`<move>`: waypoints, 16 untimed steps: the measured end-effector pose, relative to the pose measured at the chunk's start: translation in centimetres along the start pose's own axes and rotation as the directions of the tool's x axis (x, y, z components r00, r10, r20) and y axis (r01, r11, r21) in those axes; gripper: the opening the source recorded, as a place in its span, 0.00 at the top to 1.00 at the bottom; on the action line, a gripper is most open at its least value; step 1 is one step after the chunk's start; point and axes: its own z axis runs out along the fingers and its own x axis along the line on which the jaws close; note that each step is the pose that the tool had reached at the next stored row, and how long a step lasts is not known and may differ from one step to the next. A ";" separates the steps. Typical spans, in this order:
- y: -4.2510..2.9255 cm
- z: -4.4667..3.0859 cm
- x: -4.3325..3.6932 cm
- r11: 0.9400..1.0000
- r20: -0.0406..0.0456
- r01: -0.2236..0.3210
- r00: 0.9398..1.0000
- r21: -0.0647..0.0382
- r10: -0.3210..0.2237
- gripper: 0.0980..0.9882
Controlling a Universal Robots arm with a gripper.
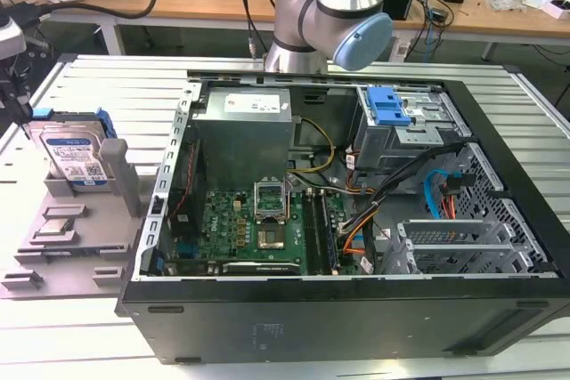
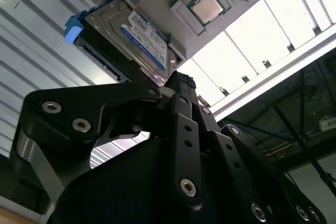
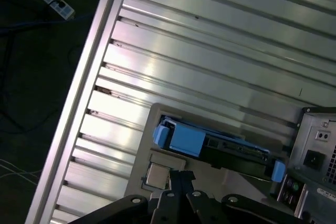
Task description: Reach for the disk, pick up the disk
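The disk [image 1: 76, 153] is a silver hard drive with a white-and-blue label and a blue carrier frame. It stands tilted on edge in a grey holder [image 1: 80, 220] at the exterior view's left. The second wrist view shows its label face [image 2: 134, 32], and the first wrist view shows its top edge with the blue frame [image 3: 181, 140]. My gripper [image 3: 176, 178] hovers over the holder, a short way from the disk and not touching it. Its black fingers [image 2: 181, 85] are shut together with nothing between them.
An open computer case [image 1: 338, 309] lies beside the holder, with a blue latch piece on a grey cage [image 1: 389, 109] inside. A small square chip [image 2: 207, 6] sits on the holder. The slatted aluminium table [image 3: 220, 35] ends near the holder, and a power strip [image 3: 58, 3] lies on the floor beyond.
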 end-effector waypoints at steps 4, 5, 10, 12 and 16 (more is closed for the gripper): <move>0.00 0.00 0.00 0.999 -0.002 0.042 0.999 0.000 -0.042 0.99; 0.00 0.00 0.00 0.999 -0.002 0.050 0.999 0.000 -0.050 0.99; 0.00 0.00 0.00 0.996 -0.003 0.090 0.996 0.000 -0.090 0.99; 0.00 0.00 0.00 0.995 -0.004 0.104 0.995 0.000 -0.104 0.99; 0.00 0.00 0.00 0.988 -0.006 0.158 0.987 0.000 -0.158 0.99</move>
